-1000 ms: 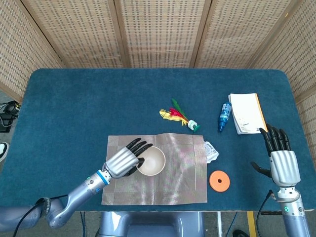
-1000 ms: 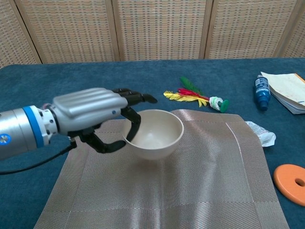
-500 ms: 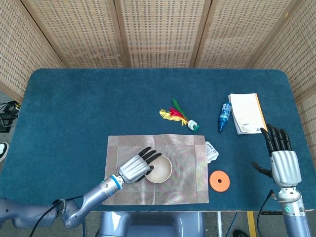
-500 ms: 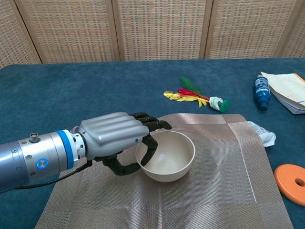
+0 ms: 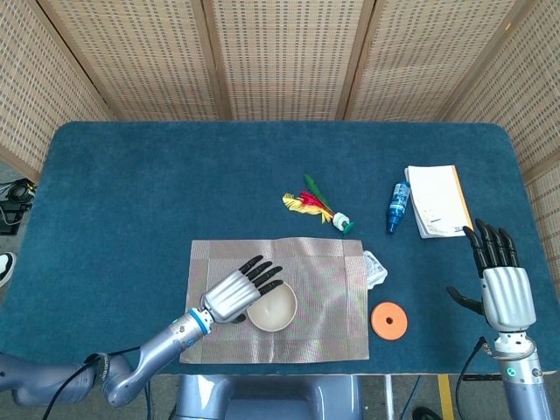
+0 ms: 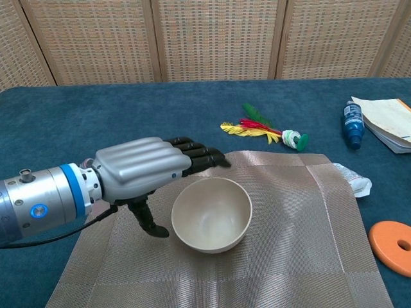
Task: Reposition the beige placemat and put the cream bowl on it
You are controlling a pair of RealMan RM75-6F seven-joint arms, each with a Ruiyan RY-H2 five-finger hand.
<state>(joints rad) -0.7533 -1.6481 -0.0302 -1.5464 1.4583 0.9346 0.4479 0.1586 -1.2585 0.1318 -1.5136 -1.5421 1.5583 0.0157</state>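
Cream bowl now on beige placemat, released; left robot hand opened, right robot hand spread, empty

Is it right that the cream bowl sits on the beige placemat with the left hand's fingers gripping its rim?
Not quite. The cream bowl does sit on the beige placemat, but the chest view shows the left hand open beside it, fingers clear of the rim.
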